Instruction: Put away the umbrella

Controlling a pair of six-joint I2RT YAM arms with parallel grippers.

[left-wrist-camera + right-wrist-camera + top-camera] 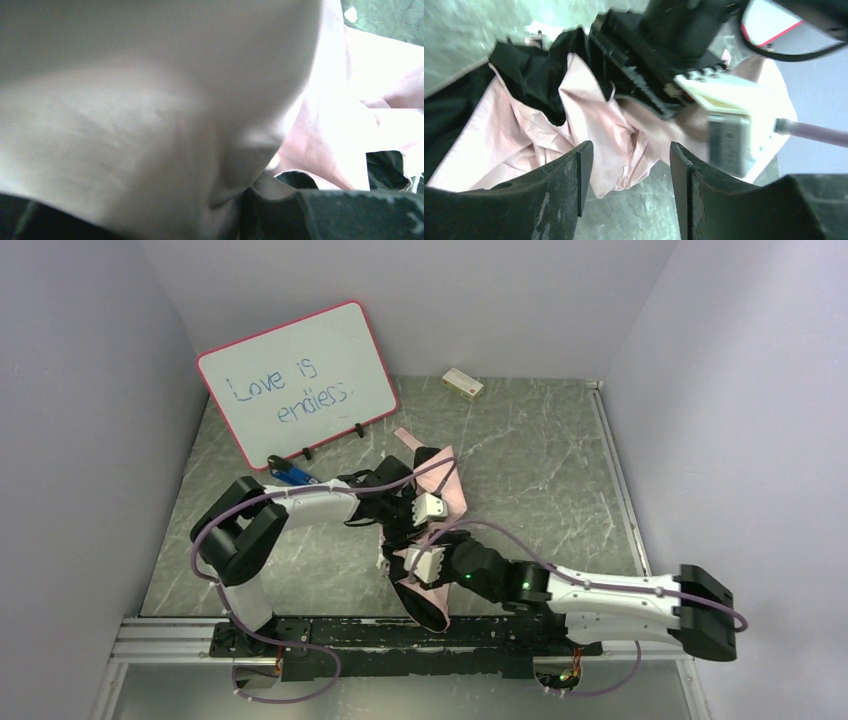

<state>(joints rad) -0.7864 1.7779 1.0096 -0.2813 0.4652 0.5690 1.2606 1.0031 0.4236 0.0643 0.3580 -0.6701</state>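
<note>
The umbrella [443,490] lies crumpled mid-table, its pale pink and black canopy spread in loose folds. My left gripper [405,520] comes in from the left and is down in those folds. In the left wrist view a blurred pale part of the umbrella [150,125] fills the space at the jaws, pressed against one black finger [350,215]; the other finger is hidden. My right gripper [405,558] sits above the canopy. Its jaws [631,170] stand open, with a hanging pink fold [619,145] just beyond the tips.
A pink-framed whiteboard [300,380] leans at the back left, with a blue stapler [292,472] at its foot. A small box [462,385] lies at the back edge. Walls close in on three sides, and a metal rail [400,635] runs along the near edge.
</note>
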